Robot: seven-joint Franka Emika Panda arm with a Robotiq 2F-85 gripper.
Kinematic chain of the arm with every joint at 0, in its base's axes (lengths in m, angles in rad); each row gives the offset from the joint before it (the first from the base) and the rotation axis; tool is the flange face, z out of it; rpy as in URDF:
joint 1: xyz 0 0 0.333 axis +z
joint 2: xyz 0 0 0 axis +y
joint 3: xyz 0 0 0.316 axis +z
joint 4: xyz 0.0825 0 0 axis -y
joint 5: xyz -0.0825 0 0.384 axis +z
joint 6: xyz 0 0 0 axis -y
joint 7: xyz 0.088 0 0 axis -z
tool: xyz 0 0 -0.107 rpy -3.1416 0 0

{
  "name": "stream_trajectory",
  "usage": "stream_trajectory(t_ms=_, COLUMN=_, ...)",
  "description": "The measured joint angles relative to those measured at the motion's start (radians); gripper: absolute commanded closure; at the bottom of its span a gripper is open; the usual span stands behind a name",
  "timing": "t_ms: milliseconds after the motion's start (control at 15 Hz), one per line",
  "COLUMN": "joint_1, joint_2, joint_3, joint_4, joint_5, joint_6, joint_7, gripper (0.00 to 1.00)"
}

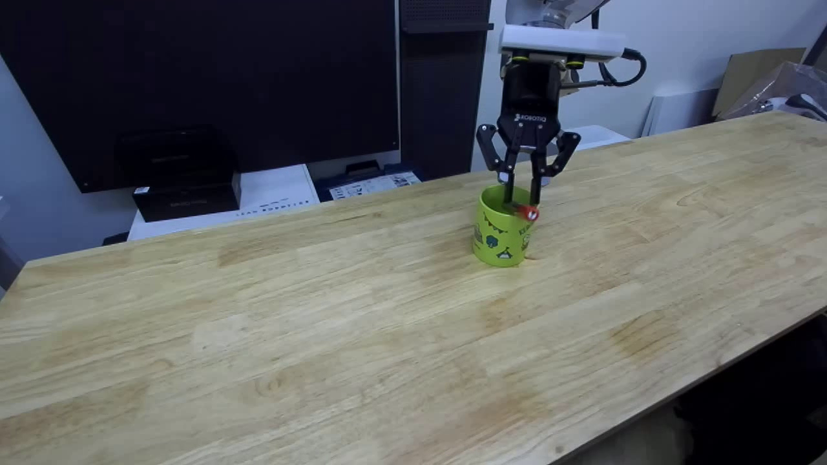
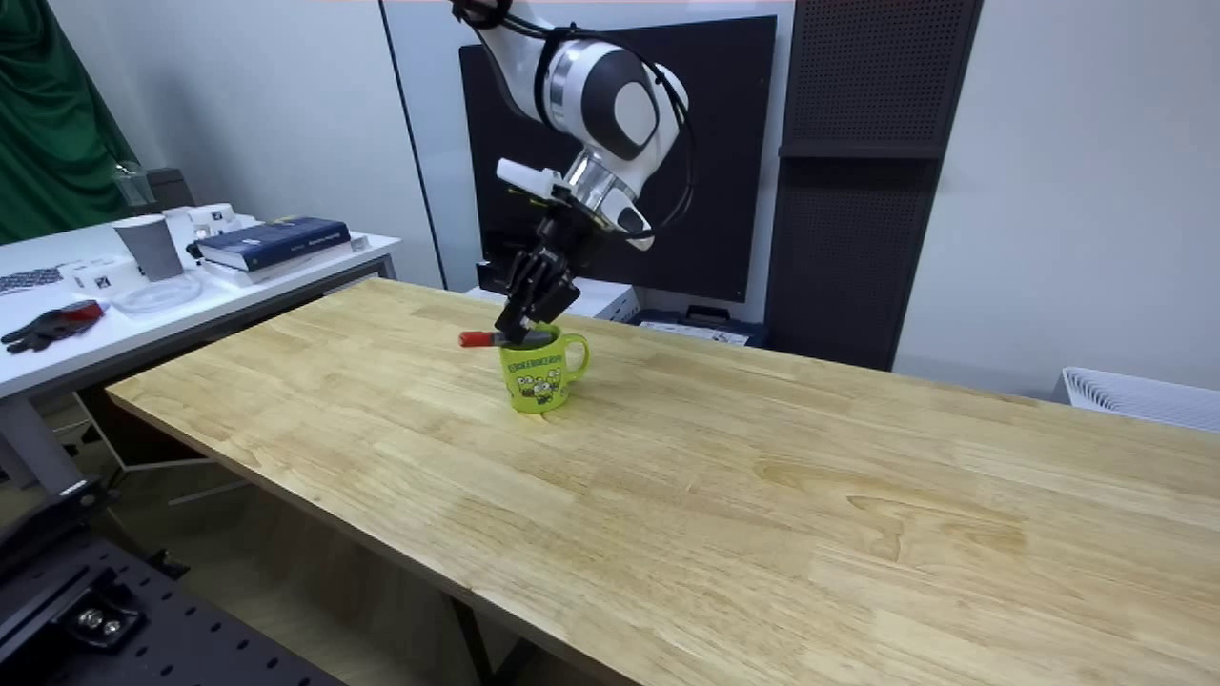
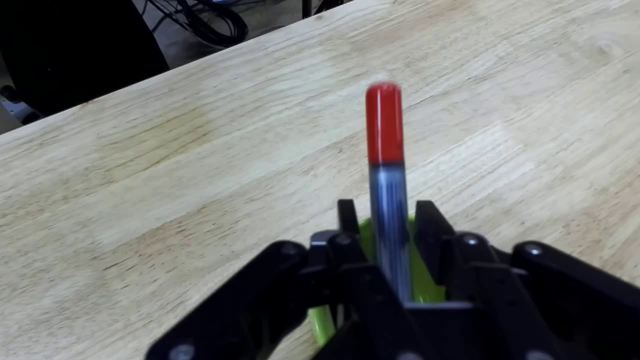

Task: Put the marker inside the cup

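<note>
Marker at the mouth of the lime-green cup, lying crosswise near rim height; red end out past the rim, grey barrel running back over the mouth; in an exterior view the long axis is close to level and the red end points left, away from the handle; in an exterior view the marker is foreshortened, its red end turned toward the camera, a little right and down; in the wrist view it runs nearly up and down the frame, red end uppermost, far end hidden low down; gripper points down at the cup's mouth, fingers on either side of the barrel; strips of green show between marker and each fingertip in the wrist view, so the grip reads as released, marker loose between them; whether the barrel bears on the rim, cannot tell; cup upright on the wooden table, dark printed figures on its side in both exterior views; arm reaches down from above; well apart, a navy book on a white side table.
</note>
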Motion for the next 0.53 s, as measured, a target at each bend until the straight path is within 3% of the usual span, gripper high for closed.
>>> stream_trajectory(t_ms=333, joint_1=0.0, joint_2=0.008, joint_3=0.0, joint_4=0.001, joint_5=0.0, joint_6=0.003, joint_7=0.0, gripper=0.0)
stream_trajectory(t_ms=533, joint_1=0.005, joint_2=0.002, joint_3=-0.003, joint_4=0.0, joint_5=-0.003, joint_6=0.043, joint_7=0.0, gripper=0.0)
